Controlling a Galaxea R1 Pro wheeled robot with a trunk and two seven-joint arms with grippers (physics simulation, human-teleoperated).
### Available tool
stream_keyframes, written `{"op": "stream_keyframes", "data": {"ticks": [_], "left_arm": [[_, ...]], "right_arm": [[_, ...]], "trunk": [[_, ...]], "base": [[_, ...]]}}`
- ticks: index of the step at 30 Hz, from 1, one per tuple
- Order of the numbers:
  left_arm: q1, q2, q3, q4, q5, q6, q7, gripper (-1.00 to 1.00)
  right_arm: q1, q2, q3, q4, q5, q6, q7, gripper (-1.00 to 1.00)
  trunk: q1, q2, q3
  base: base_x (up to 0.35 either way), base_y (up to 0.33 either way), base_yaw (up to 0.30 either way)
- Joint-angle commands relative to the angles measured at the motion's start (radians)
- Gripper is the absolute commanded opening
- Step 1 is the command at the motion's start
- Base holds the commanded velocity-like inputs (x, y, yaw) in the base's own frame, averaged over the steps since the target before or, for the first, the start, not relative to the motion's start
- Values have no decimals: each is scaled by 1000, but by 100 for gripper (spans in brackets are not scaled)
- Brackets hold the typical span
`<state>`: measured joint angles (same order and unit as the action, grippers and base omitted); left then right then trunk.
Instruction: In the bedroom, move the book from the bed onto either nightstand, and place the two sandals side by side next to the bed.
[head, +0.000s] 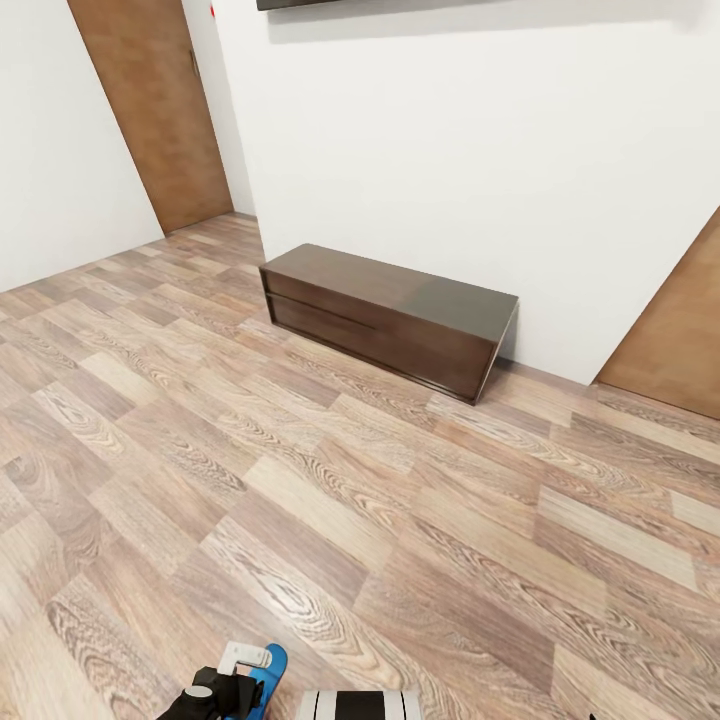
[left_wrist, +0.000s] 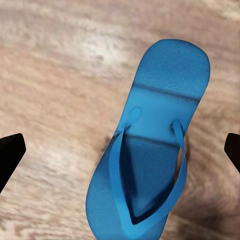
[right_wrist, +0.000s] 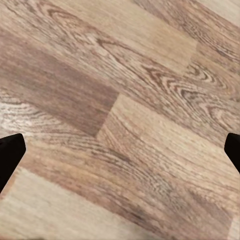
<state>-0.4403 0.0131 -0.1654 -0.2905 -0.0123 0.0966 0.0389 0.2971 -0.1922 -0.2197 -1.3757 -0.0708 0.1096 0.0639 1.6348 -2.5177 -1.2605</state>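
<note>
**Blue sandal under the left claw, on bare plank floor**

The sandal (left_wrist: 150, 150) lies sole-down on the wood floor (left_wrist: 55, 75), straps up. In the left wrist view its long axis runs along the picture's height with a slight lean; the narrower rounded end is at one end of that line, and the V of the thong closes toward the other, broader end, which is cut off by the picture's edge. It is bright blue all over in this view, with two darker bands across the footbed.

The left gripper (left_wrist: 120, 150) is spread wide — its two dark fingertips (left_wrist: 11, 152) sit at opposite edges of the picture, well clear of the sandal on both sides, touching nothing. The sandal lies between them.

In the head view the sandal (head: 268, 668) shows as a blue sliver at the bottom edge, partly behind the dark left gripper (head: 222, 692).

The right gripper (right_wrist: 120, 150) is just as wide, its fingertips at the picture's edges — plain floor (right_wrist: 125, 100) between them.

Farther out, a long low dark bench (head: 388, 318) stands against a white wall (head: 450, 140), with brown doors (head: 150, 105) to either side.
</note>
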Motion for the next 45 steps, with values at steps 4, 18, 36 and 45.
{"op": "stream_keyframes", "data": {"ticks": [4, 18, 36, 45], "left_arm": [[0, 1, -7, -3, -1, 6, 4, 100], [0, -1, -30, -3, -1, 6, 2, 100], [0, 1, -49, -1, -1, 6, -7, 100], [0, 1, -49, -1, 0, 6, -8, 100]], "right_arm": [[0, 0, -1, -2, -7, 5, 5, 100], [1, 0, -1, -2, -7, 5, 5, 100], [1, 0, -1, -2, -7, 5, 5, 100], [1, 0, -1, -2, -7, 5, 5, 100]], "trunk": [[0, 0, -1], [0, 0, -1], [1, -1, -12], [3, -2, -28]], "base": [[0, 0, 0], [0, 0, 0], [0, 0, 0], [0, 0, 0]]}}
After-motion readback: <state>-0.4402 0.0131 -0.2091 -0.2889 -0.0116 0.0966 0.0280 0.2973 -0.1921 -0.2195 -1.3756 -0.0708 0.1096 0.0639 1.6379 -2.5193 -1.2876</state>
